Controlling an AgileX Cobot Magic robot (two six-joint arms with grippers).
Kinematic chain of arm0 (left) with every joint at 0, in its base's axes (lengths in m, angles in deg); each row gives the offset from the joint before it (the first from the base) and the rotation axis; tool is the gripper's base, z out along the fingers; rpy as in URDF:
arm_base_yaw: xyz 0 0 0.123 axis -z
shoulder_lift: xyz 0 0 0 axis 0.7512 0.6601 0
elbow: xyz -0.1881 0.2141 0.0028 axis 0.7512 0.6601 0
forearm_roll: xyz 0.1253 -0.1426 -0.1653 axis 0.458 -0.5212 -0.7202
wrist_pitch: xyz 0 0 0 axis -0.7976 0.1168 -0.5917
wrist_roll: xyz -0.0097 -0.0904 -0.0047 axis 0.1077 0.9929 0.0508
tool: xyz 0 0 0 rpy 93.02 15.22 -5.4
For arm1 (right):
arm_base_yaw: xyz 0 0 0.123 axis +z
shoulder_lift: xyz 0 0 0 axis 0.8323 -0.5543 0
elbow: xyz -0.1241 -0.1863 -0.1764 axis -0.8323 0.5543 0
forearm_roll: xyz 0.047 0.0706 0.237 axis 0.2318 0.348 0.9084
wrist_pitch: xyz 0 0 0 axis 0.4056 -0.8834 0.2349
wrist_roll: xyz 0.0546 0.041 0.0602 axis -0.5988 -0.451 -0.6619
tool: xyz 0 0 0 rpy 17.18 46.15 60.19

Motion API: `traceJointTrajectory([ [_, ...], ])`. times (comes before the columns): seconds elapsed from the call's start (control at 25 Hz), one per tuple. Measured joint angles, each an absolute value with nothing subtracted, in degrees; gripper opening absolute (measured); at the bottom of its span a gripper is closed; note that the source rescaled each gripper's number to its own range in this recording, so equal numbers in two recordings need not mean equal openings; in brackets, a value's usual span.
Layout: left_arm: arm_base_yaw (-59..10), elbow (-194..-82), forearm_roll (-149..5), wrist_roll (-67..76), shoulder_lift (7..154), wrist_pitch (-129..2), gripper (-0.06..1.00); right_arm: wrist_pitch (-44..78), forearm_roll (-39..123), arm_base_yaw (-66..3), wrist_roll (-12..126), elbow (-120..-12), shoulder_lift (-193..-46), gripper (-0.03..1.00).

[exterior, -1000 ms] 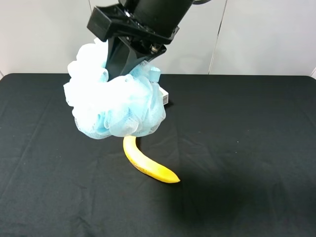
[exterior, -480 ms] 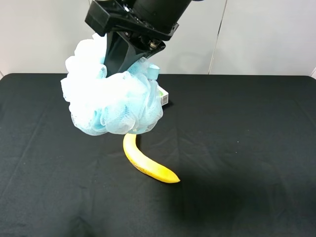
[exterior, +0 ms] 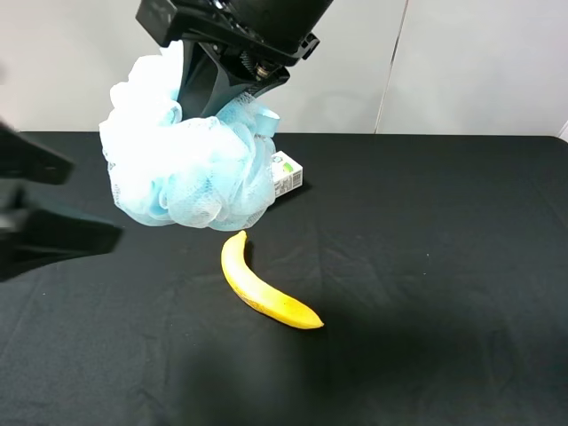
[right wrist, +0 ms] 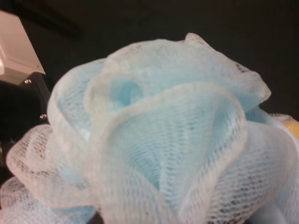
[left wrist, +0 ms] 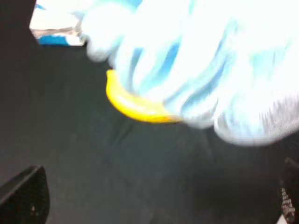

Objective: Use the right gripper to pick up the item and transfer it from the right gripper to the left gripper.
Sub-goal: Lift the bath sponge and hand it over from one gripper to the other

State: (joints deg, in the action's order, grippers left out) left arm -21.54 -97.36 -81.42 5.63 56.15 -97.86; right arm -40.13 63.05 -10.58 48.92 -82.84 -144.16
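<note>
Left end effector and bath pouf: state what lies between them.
Nothing lies between them. In the exterior high view the open left end effector faces the bath pouf across a short bare gap, with only black tabletop behind it.

Glossy black arm [exterior: 266,18], dark fingers [exterior: 206,84]

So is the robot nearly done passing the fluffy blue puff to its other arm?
About halfway. Done: the right gripper is shut on the puff, holding it in the air above the black table. In hand: the open left gripper is beside the puff, not yet gripping it. Left to do: the left gripper closes on it, then the right lets go.
</note>
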Motion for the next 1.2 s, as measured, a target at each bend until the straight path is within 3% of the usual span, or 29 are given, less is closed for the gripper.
traceJointTrajectory([
  [0.2, -12.49, -97.36, -81.42, 5.32, 63.72, -85.95, 0.97, -40.13, 63.23, -10.58, 48.65, -82.84, -144.16, 0.02],
  [0.56, -5.65, -97.36, -81.42, 5.2, 70.34, -71.66, 0.95, -40.53, 63.14, -10.58, 48.59, -82.84, -144.16, 0.0],
  [0.68, -5.25, -97.36, -81.42, 5.2, 70.89, -69.73, 0.79, -40.53, 63.05, -10.65, 48.54, -82.84, -144.16, 0.0],
  [0.8, -5.25, -97.36, -81.42, 5.2, 70.89, -69.66, 0.4, -40.42, 62.78, -10.75, 48.54, -82.85, -144.12, 0.0],
  [0.88, -5.25, -97.25, -81.42, 5.2, 70.89, -70.0, 0.24, -40.36, 62.29, -10.75, 48.54, -82.85, -143.99, 0.0],
  [1.2, -5.25, -97.25, -81.32, 5.2, 70.89, -70.28, 0.18, -40.52, 62.04, -10.75, 47.76, -82.85, -143.87, 0.0],
])
